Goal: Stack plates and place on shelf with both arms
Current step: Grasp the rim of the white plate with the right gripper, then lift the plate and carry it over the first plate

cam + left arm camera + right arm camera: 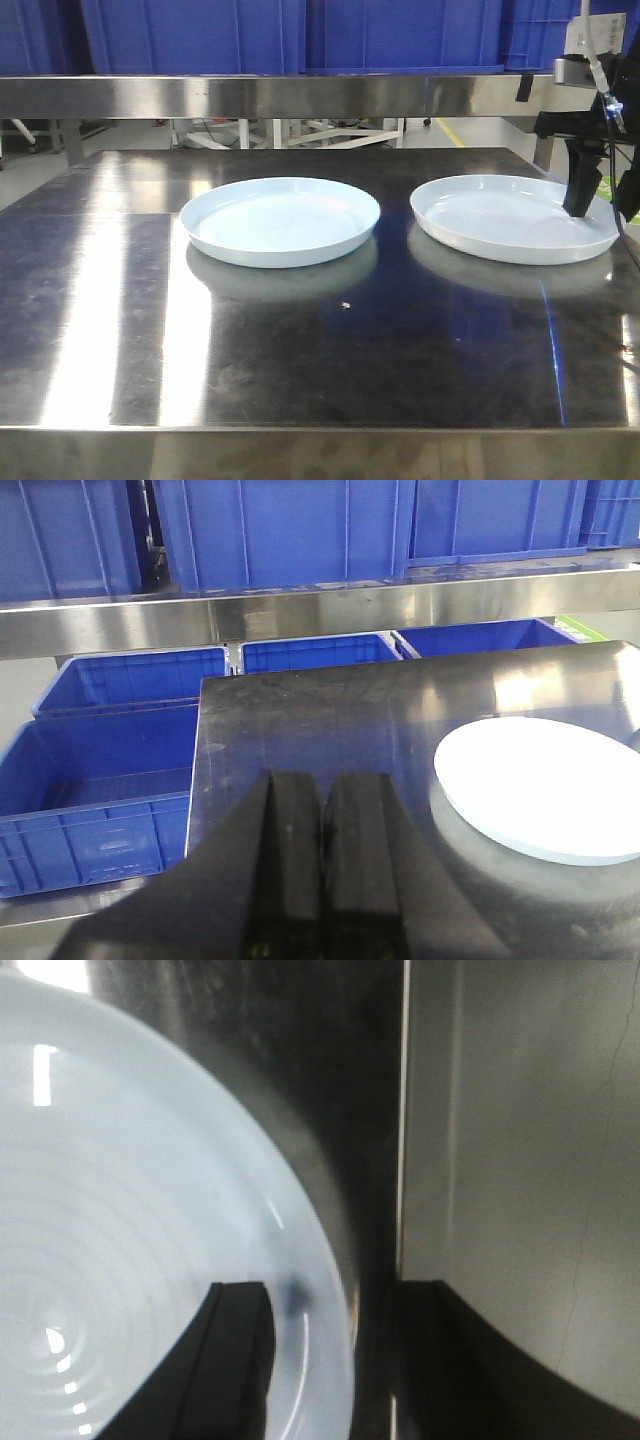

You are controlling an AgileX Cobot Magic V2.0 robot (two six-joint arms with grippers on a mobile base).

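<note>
Two pale bluish-white plates lie side by side on the steel table: the left plate [280, 220] and the right plate [515, 218]. My right gripper [603, 200] hangs over the right plate's far right rim. In the right wrist view it [335, 1355] is open and straddles the rim of that plate [130, 1240], with one finger [235, 1360] inside and the other [440, 1360] outside. My left gripper [325, 810] is shut on nothing, well above the table's left part, with a plate [545, 785] ahead to its right. The shelf [300, 95] runs across the back.
Blue crates [300, 30] fill the shelf's upper tier behind its steel rail [300, 610]. More blue crates [100, 790] sit lower, left of the table edge [197, 780]. A small crumb [346, 304] lies on the table [300, 360] in front of the plates.
</note>
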